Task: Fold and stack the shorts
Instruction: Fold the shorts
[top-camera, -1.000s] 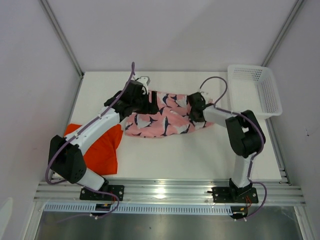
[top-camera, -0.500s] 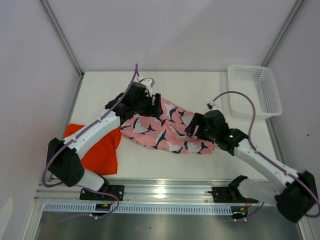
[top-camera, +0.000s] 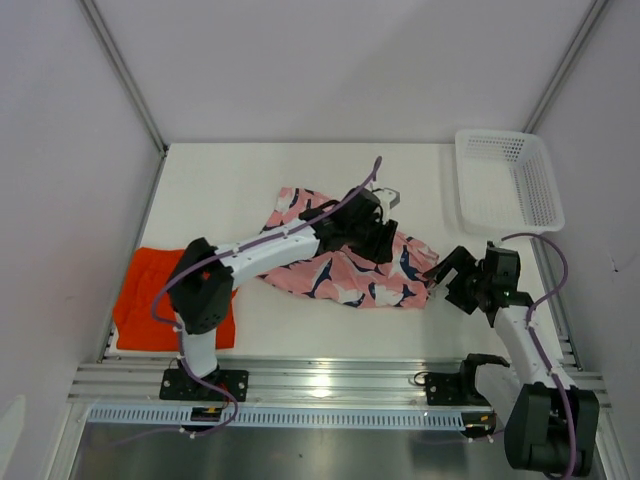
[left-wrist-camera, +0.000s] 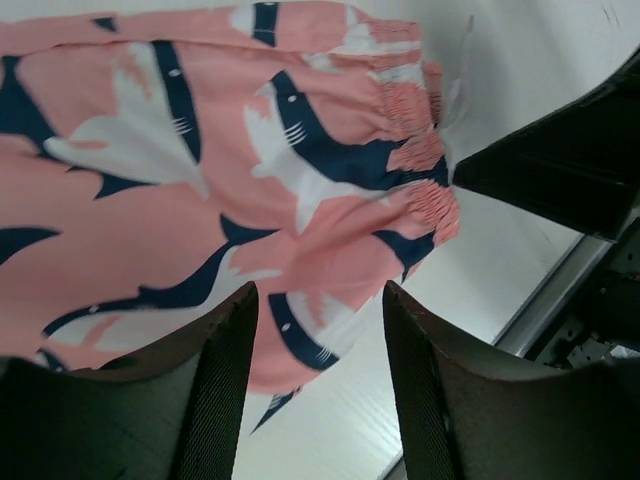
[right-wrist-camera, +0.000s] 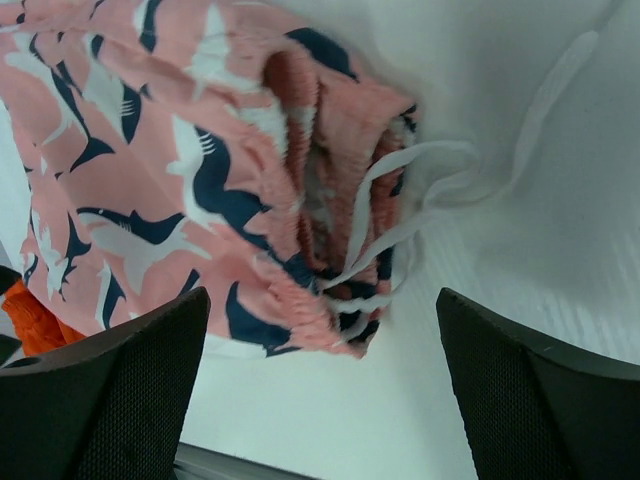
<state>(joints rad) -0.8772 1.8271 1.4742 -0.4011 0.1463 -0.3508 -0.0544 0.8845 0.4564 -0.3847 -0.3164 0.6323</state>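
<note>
Pink shorts (top-camera: 360, 285), soft with a navy-and-white fish print, lay rumpled in the middle of the table (top-camera: 300, 170), long axis from far left to near right, gathered waistband (right-wrist-camera: 335, 215) toward the right. Plain orange shorts (top-camera: 150, 300) lay flat at near left. Left gripper (left-wrist-camera: 318, 300) and right gripper (right-wrist-camera: 320, 300) were spread, empty.

Pink shorts (right-wrist-camera: 180, 170) bunched, white drawstring (right-wrist-camera: 372, 190) loose.

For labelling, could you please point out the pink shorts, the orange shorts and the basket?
pink shorts (top-camera: 350, 282): top view, printed near panel.
orange shorts (top-camera: 150, 300): top view, flat middle.
basket (top-camera: 463, 190): top view, left rim.
</note>
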